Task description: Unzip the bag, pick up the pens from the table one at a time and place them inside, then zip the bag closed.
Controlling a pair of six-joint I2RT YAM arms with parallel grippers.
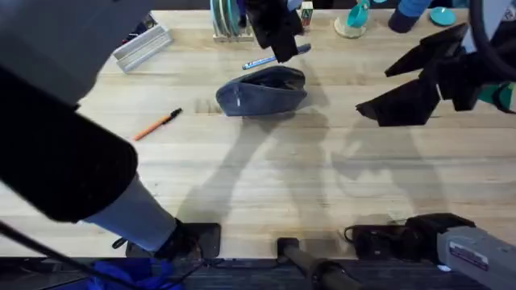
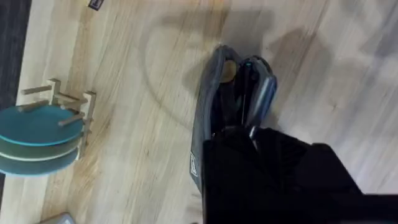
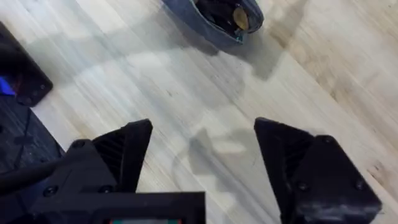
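Overhead, an orange pen (image 1: pixel 158 124) lies left of the bag (image 1: pixel 262 91).

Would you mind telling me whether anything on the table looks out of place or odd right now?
Nothing looks damaged or spilled. The bag sits unzipped and gaping, the orange pen lies apart on the table to its left, and the blue-grey pen is held up in the left gripper just behind the bag.

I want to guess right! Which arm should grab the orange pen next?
Probably the left. The orange pen lies on the table left of the bag, on the left arm's side. The right tool hangs open on the bag's other side, farther away.
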